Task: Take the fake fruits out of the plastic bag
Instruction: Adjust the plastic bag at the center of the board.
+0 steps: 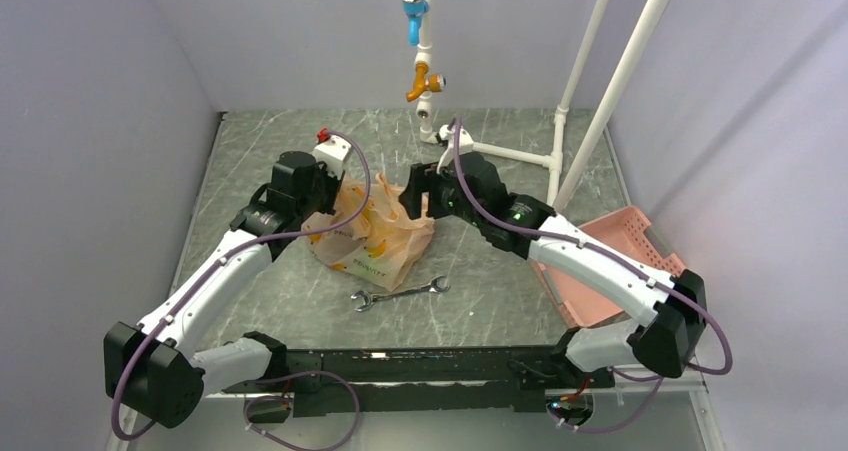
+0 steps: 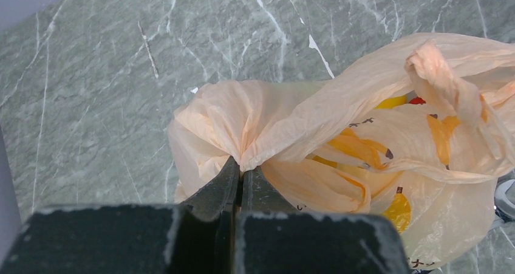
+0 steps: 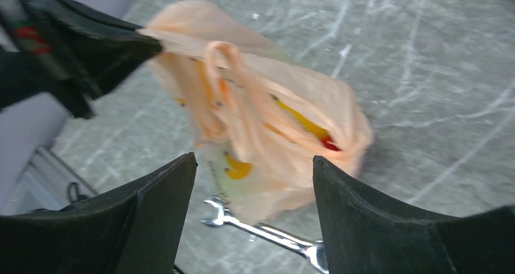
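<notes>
Well in from the near table edge and the arm bases, a steel wrench (image 1: 400, 296) lies flat on the grey marbled table (image 1: 250, 171), just beside the bag's closed end. A pink slotted basket (image 1: 612, 261) sits off right, well apart.

Mid-table: the plastic bag (image 1: 372, 233) is slumped, not emptied. The fake fruits (image 2: 392, 102) are inside; only a yellow patch and a red one show at the mouth.

The bag's long axis looks to run roughly near-to-far, bottom toward the wrench, mouth and handle loop (image 3: 218, 73) raised on the far side.

The left gripper (image 2: 241, 172) is clenched on a gathered fold of the bag's rim. The right gripper (image 3: 254, 161) is spread wide above the bag, holding nothing.

Step, as I read it: opening the mouth. Next, the right claw probably needs the opposite rim or a reach inside. The film is thin and may bunch or drag along.

Far back: a white pipe frame (image 1: 625, 71).
</notes>
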### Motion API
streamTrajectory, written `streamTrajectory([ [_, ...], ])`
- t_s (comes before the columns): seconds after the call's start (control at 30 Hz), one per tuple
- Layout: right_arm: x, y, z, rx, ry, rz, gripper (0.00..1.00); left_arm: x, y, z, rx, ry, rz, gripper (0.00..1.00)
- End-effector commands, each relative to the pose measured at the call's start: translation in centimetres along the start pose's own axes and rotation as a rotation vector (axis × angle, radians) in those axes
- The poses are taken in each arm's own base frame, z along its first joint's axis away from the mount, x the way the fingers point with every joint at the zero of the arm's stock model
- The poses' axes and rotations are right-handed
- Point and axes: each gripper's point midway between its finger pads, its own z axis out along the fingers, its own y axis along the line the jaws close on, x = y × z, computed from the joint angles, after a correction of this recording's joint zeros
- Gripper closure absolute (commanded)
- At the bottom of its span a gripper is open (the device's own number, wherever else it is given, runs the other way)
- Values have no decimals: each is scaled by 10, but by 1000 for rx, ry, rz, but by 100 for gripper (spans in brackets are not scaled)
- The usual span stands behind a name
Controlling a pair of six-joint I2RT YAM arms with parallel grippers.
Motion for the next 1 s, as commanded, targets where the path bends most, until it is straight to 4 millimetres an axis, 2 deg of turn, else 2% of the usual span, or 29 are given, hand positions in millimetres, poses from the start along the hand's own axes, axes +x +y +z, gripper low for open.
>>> streamTrajectory([
  [0.0, -13, 29, 12, 9, -63, 118, 27, -12, -4, 0, 29, -32, -27, 100],
  [0.13, -17, 38, 38, 42, -83, 39, 31, -10, -6, -2, 39, -34, -31, 100],
  [0.2, -22, 33, 46, 79, -102, -24, 32, -9, -7, -3, 42, -36, -34, 100],
  [0.3, -20, 25, 58, 128, -96, -94, 36, -9, -7, -5, 42, -37, -38, 100],
  [0.47, -11, 21, 70, 142, -75, -153, 39, -7, -8, -4, 43, -32, -41, 100],
  [0.53, -8, 22, 73, 129, -71, -167, 49, -5, -9, -3, 50, -24, -42, 100],
  [0.57, -7, 24, 74, 115, -69, -172, 60, -3, -10, -2, 54, -17, -43, 100],
  [0.63, -7, 27, 74, 95, -72, -171, 89, -1, -13, -1, 63, -6, -43, 93],
  [0.67, -6, 28, 74, 90, -73, -167, 99, 1, -15, 0, 70, -3, -43, 89],
  [0.83, -11, 34, 62, 38, -104, -159, 100, -2, -34, -1, 147, -2, -127, 63],
  [0.9, -14, 36, 56, 23, -115, -147, 100, -4, -47, -8, 204, 4, -199, 55],
  [0.97, -15, 37, 52, 17, -123, -143, 100, -6, -58, -19, 255, -15, -277, 43],
])
